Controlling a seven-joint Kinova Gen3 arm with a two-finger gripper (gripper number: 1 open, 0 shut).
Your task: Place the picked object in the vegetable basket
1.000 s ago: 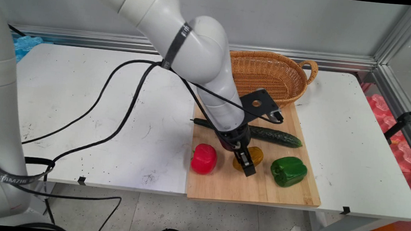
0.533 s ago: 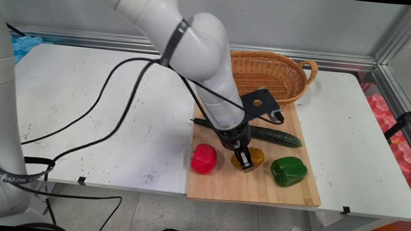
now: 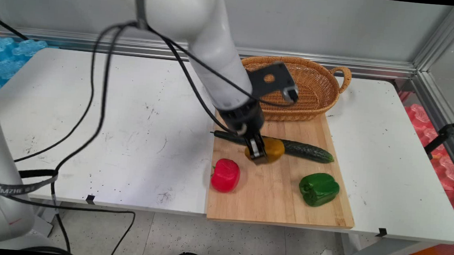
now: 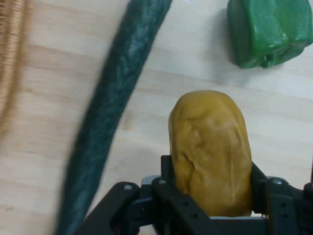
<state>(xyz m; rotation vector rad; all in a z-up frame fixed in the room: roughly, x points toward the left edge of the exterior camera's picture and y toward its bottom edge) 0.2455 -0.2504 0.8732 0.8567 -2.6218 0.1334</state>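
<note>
One potato point(image 4: 210, 152) clamped in tool point(image 3: 258, 151), above cucumber point(image 3: 306, 150).

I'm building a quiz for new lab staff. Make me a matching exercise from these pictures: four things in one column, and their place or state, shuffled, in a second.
Things:
1. potato
2. cucumber
3. red pepper
4. basket

Places or states:
A. at the cutting board's near left corner
B. at the board's far end
C. held in the pincer, lifted off the board
D. lying across the board's middle

Pairs: 1-C, 2-D, 3-A, 4-B
</note>
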